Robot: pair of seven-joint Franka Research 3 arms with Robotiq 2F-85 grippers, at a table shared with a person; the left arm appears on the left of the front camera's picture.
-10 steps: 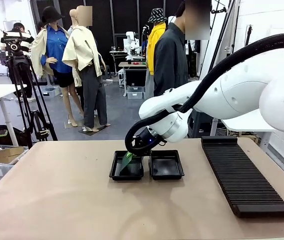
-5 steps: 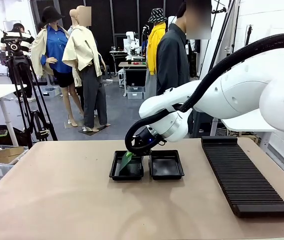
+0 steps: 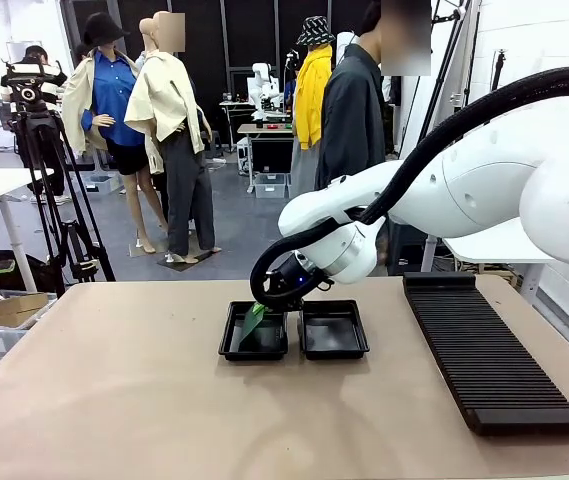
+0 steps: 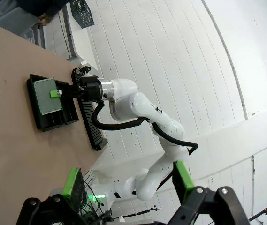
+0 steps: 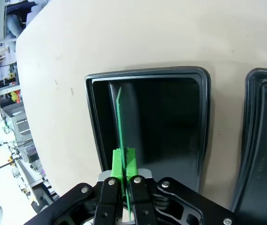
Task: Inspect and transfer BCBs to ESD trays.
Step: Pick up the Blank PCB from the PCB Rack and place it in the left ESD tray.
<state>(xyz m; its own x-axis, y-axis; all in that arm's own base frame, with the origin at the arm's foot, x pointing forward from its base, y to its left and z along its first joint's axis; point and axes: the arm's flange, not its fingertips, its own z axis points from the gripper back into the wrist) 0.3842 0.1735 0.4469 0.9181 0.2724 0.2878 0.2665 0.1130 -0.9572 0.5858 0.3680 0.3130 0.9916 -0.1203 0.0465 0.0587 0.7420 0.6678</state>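
BCB (image 5: 119, 117) pinched on edge in the narrowed right hand (image 5: 124, 164), angled into one ESD tray (image 5: 147, 71) — left hand (image 4: 128, 180) wide, empty.

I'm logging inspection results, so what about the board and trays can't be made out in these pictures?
- BCB face: edge-on in the right wrist view, too small for detail in the left wrist view.
- Whether its lower edge touches the left tray floor: too small in the front view; the right wrist view looks along the board.
- Right tray: cut off by the right wrist picture's edge.
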